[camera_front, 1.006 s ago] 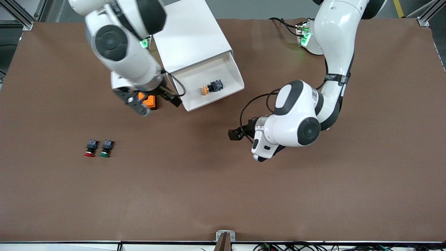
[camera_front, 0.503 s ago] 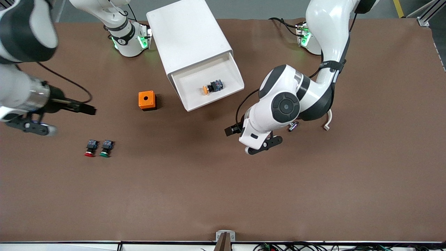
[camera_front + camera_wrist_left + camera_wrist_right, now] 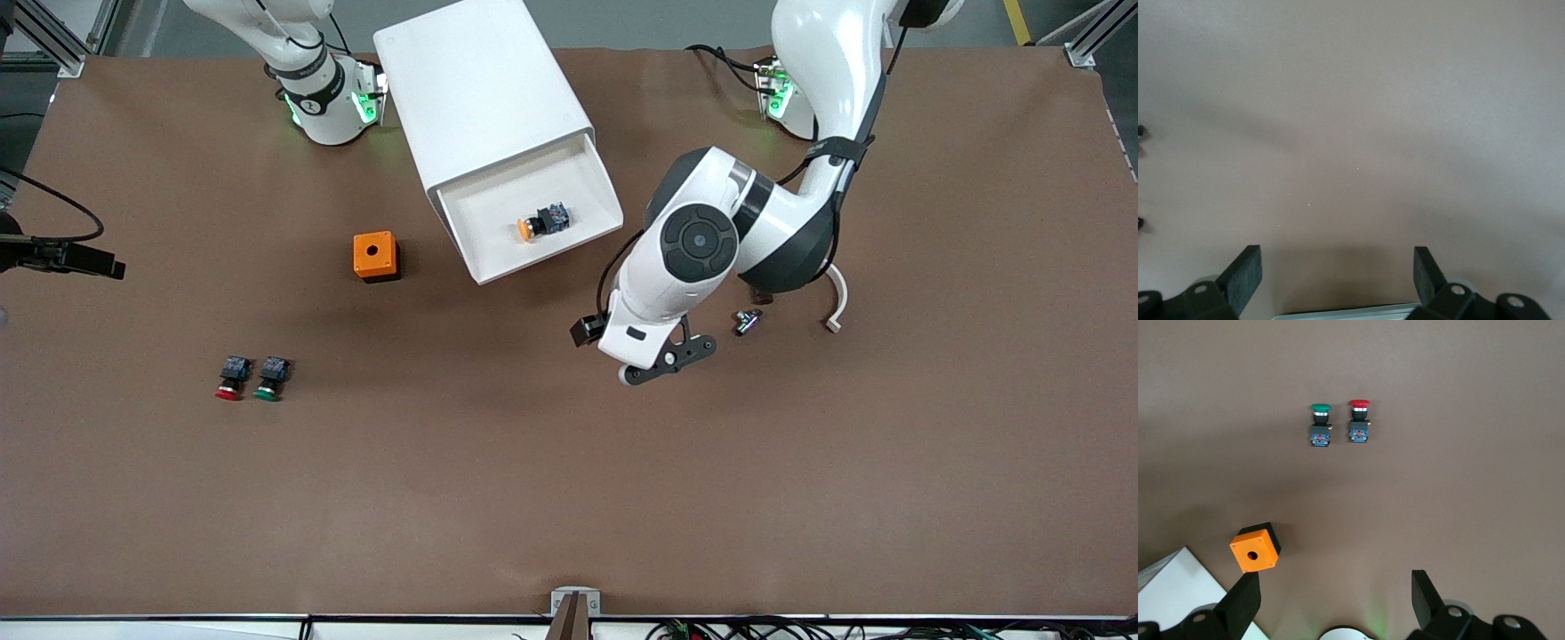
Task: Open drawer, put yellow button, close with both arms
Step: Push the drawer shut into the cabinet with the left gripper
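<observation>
The white cabinet (image 3: 480, 89) stands between the arm bases, and its top drawer (image 3: 607, 188) is pulled out. The yellow button (image 3: 538, 222) lies on its side in the drawer. My left gripper (image 3: 584, 331) hangs over bare table just off the drawer's open end; the left wrist view shows it (image 3: 1337, 259) open and empty over brown table. My right gripper (image 3: 98, 263) is raised high at the right arm's end of the table. In the right wrist view it (image 3: 1335, 587) is open and empty, looking down on the table from high up.
An orange box (image 3: 375, 256) with a hole sits beside the drawer; it also shows in the right wrist view (image 3: 1255, 550). A red button (image 3: 229, 378) and a green button (image 3: 269, 378) lie side by side nearer the camera. A small metal part (image 3: 747, 320) and a white hook (image 3: 834, 307) lie under the left arm.
My right arm has swung up and away from beside the drawer toward its end of the table. My left arm has turned. The button has not moved.
</observation>
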`<state>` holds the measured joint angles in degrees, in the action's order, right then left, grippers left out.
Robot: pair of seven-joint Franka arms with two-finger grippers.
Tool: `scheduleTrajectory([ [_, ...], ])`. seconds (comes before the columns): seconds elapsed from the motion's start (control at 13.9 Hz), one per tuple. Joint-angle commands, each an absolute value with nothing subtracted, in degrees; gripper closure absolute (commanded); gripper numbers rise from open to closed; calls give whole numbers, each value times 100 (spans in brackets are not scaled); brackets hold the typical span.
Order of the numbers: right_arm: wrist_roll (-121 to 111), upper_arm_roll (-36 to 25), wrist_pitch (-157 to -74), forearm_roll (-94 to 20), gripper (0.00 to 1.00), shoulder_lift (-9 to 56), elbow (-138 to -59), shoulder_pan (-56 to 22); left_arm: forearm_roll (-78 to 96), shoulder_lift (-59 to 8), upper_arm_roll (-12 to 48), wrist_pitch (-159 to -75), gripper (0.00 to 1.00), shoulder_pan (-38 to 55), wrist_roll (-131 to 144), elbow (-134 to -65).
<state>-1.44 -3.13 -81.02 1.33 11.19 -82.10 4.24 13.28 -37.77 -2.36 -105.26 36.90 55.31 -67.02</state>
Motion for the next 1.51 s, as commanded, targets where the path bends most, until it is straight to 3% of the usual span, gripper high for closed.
scheduleTrajectory([
  [0.0,-149,-237,-8024,290,0,1143,-8121,404,1134,-3735,-299,-10679,0,3832,5879,-6899],
  [0.65,-70,-193,-7559,97,0,837,-7268,308,844,-3735,-237,-10617,0,4464,6662,-7110],
  [1.22,-158,-272,-7523,114,0,-411,-8620,456,905,-3735,-220,-10608,0,4798,6662,-7163],
  [1.44,-158,-264,-7515,105,0,-668,-8798,527,914,-3744,-220,-10608,0,4948,6653,-7163],
])
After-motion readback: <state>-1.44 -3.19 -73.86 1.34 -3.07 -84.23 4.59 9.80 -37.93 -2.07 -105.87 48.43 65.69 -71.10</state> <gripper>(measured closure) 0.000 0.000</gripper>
